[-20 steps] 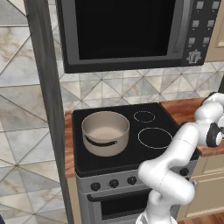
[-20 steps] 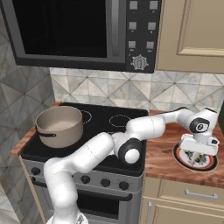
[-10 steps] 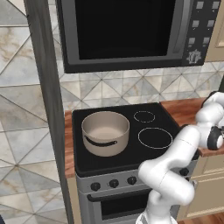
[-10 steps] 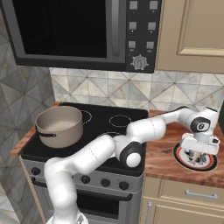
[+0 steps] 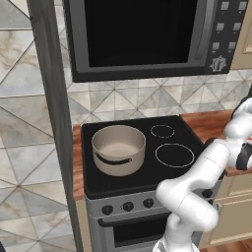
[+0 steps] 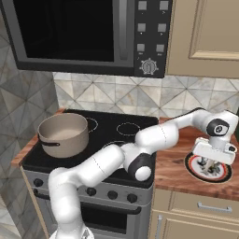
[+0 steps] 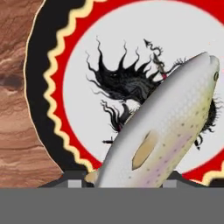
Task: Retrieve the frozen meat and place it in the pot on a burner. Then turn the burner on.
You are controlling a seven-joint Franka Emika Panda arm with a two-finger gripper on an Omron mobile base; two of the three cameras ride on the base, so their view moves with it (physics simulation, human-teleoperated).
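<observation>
We note the arm reaching far to the right, its gripper [image 6: 211, 164] lowered over a round plate [image 6: 223, 176] that sits on the wooden counter [image 6: 172, 169] beside the stove. In the hand view the frozen meat [image 7: 162, 127] reads as a pale, silvery fish (faint pink speckling along its flank, one fin visible), lying diagonally across the plate [image 7: 70, 65], which has a white centre with a black spiky drawing, a red ring and a black rim with a cream zigzag. The fish's lower end runs down between the two dark fingertips [image 7: 74, 180] at the bottom of that view, and the jaws stand open on either side of it, not yet closed on the fish. From the right base view the fish itself is too small to make out under the hand. The pot [image 5: 118, 149] stands on the front left of the black glass stove top [image 5: 147, 174], well apart from the plate, with its dark handle band facing forward. Its cream interior holds nothing we can see.
</observation>
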